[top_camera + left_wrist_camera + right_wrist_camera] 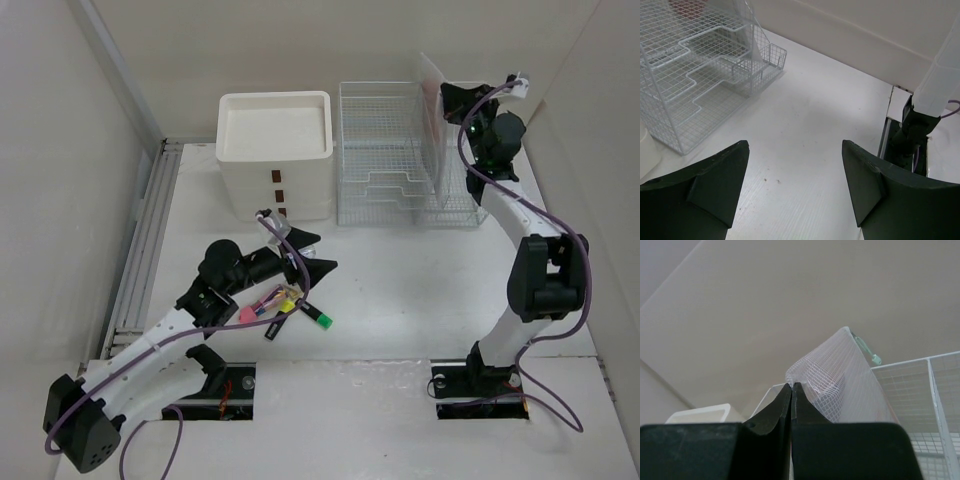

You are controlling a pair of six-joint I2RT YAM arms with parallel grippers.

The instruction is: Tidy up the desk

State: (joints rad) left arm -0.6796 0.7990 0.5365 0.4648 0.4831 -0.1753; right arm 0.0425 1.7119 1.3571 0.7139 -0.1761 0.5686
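The desk [400, 290] is a wide white tabletop; in the left wrist view the desk [805, 110] lies bare under my fingers. My left gripper [318, 253] [795, 147] hovers open, with nothing between its jaws. Just beside it lie small coloured items [283, 303], pink, yellow, black and green. My right gripper [452, 100] [791, 386] is raised at the back right, shut on the top corner of a translucent mesh pouch [432, 130] [840, 375]. The pouch stands upright in the right side of the wire rack [400, 160]. A pale green zip pull [867, 351] shows at its top.
A white drawer unit [275, 150] with brown handles stands at the back, left of the wire rack [700, 75]. Beige walls enclose the desk on three sides. The right arm's base [912, 135] sits at the near edge.
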